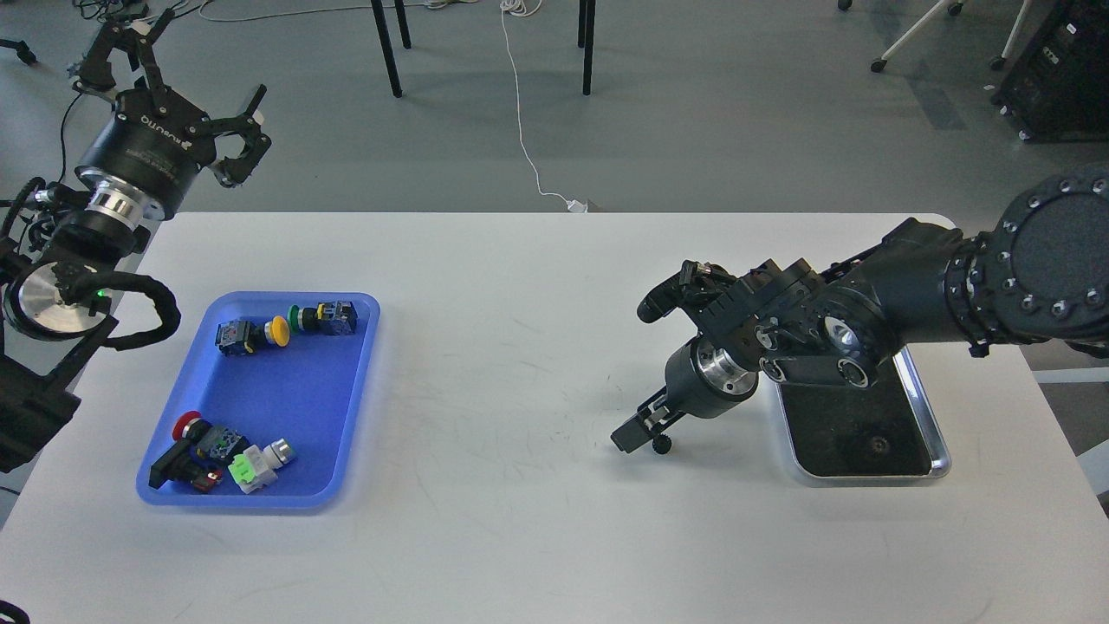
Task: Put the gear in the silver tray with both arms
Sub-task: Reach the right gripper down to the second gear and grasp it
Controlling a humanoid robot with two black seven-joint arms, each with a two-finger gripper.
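Head view: our right gripper (639,433) low over white tabletop (520,347), just left of shiny rectangular silver tray (940,451); small dark gear (662,445) beside its tip, on or just above table — we cannot tell whether jaws hold it. Another small gear-like piece (878,446) lies on tray's dark floor. We judge right arm reaches here to fetch gear for tray. Our left gripper (186,104) raised beyond table's far left corner, fingers spread wide, empty — parked clear of blue plastic tray (346,416) of push-button switches (286,328).
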